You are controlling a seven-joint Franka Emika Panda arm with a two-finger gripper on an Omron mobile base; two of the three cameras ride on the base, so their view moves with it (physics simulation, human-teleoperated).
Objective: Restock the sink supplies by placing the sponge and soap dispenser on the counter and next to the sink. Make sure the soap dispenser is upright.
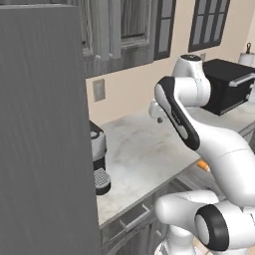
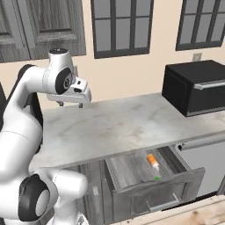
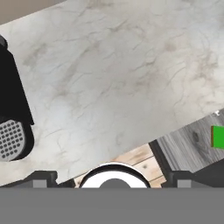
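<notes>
Marbled counter (image 2: 132,123) — microwave (image 2: 195,88) right, coffee machine (image 1: 98,159) left — jaws wide, empty.

Marbled counter (image 2: 118,125) with black microwave (image 2: 195,88) and (probably) a coffee machine (image 1: 98,159).

You won't find any readable text, label, brand, number or sign here. The microwave (image 2: 196,87), the soap bottle (image 2: 153,161) in the drawer (image 2: 145,176), the coffee machine (image 1: 99,158) and the tabletop (image 2: 123,125) all show plain, unmarked surfaces.
</notes>
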